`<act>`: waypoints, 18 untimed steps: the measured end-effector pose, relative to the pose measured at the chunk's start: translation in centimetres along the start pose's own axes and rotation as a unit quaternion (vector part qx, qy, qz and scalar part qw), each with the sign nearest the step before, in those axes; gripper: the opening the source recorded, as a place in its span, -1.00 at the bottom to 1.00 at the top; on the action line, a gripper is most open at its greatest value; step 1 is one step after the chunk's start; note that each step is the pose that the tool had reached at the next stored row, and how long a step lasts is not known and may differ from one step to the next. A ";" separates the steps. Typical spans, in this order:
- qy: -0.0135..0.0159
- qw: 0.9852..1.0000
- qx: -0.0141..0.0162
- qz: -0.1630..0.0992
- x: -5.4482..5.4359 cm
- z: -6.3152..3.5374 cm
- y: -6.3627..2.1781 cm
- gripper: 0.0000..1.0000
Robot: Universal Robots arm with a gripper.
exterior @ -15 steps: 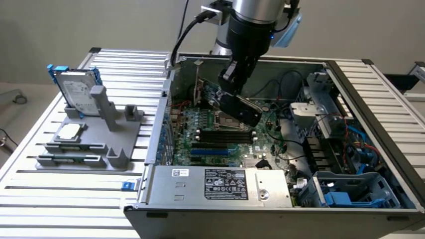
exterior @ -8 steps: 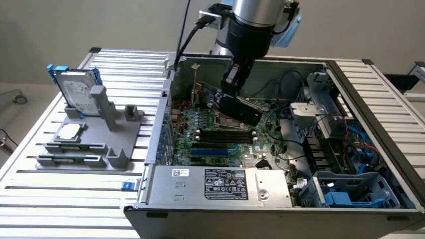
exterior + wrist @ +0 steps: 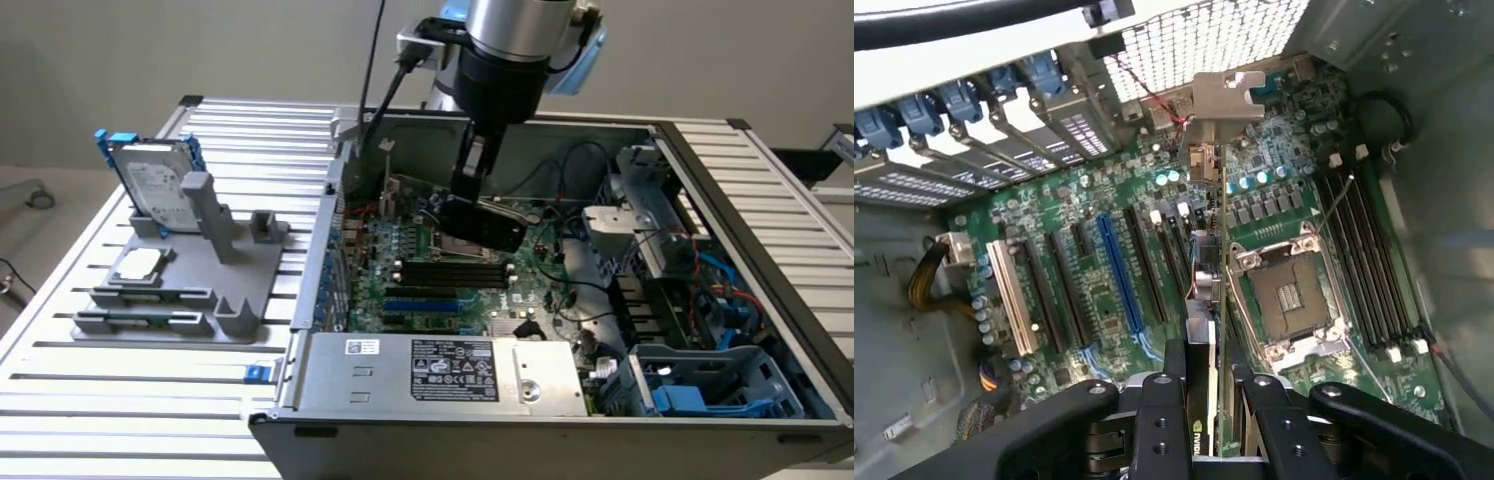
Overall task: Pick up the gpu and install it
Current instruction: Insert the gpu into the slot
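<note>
One arm point(image 3: 514, 40) vertical, wrist pointing down into case point(image 3: 534, 450); gripper point(image 3: 469, 192) clamped on gpu point(image 3: 486, 226) above motherboard point(image 3: 427, 272).

Slatted table point(image 3: 134, 400), open computer case point(image 3: 534, 447), grey holder point(image 3: 254, 272)

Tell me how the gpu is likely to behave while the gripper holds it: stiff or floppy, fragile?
Probably stiff: the gpu hangs straight from the gripper without sagging. Likely fragile: it is a thin board, seen edge-on, so knocks could harm it. It might pivot in the grip, since its metal bracket sits far from the gripped end.
</note>
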State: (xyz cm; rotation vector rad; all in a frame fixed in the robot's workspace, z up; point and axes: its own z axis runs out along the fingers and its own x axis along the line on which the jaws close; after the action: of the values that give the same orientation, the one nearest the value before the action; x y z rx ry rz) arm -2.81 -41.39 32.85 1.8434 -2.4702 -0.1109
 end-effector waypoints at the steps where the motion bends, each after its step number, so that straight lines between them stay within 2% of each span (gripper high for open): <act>1: 0.001 1.000 0.000 -0.009 0.0 0.06 -0.01 -0.47; 6: 0.005 0.999 0.000 -0.054 0.0 0.25 -0.02 -0.47; 12: 0.010 0.994 0.000 -0.106 0.0 0.35 -0.02 -0.47; 15: 0.011 0.993 0.000 -0.118 0.2 0.46 -0.05 -0.47; 18: 0.011 0.993 0.000 -0.121 0.6 0.69 -0.15 -0.47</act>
State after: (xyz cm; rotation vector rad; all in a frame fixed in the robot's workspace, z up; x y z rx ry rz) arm -2.90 -42.03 32.15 2.1255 -2.2222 -0.1002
